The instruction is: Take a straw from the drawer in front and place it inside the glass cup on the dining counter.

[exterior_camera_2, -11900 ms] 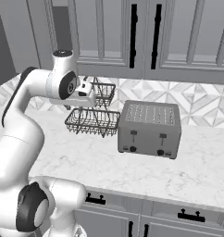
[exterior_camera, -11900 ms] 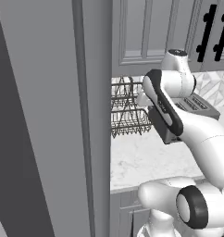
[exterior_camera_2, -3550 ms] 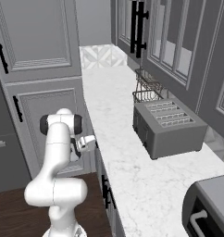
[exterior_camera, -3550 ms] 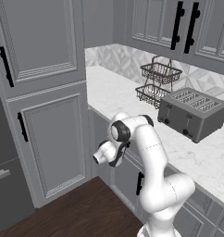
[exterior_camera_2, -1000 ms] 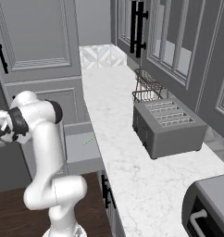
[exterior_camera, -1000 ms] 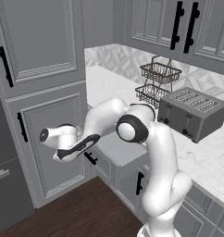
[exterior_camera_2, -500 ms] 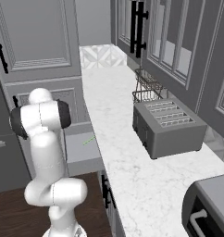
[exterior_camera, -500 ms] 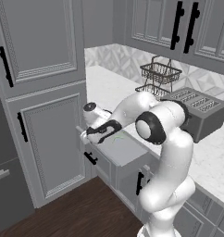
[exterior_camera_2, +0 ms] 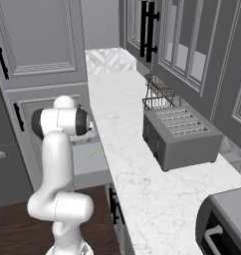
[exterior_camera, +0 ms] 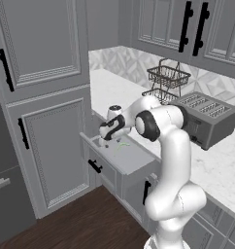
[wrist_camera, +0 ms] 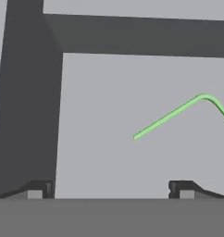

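The drawer (exterior_camera: 120, 154) is standing pulled out from the grey cabinet run below the marble wall counter (exterior_camera: 221, 160), with its small black handle (exterior_camera: 94, 167) facing the room. The bright-green straw (exterior_camera: 120, 146) is lying flat on the drawer's pale floor, and in the hand view (wrist_camera: 178, 113) it is showing a long straight part that bends near one end and runs off the right edge. In the right base view the straw (exterior_camera_2: 95, 150) is showing as a thin green line in the drawer (exterior_camera_2: 90, 164) just beside the counter's edge. The white arm is reaching from the base over the open drawer, and the gripper (exterior_camera: 104, 138) is hovering above the drawer's back left part, pointing down into it. In the hand view the gripper (wrist_camera: 110, 189) is holding its two dark finger tips (wrist_camera: 36, 190) spread wide apart with nothing between them; the straw is lying beyond them, apart from both tips. On the counter a grey four-slot toaster (exterior_camera: 207, 118) is sitting near a two-tier wire basket rack (exterior_camera: 166, 82), well apart from the drawer.
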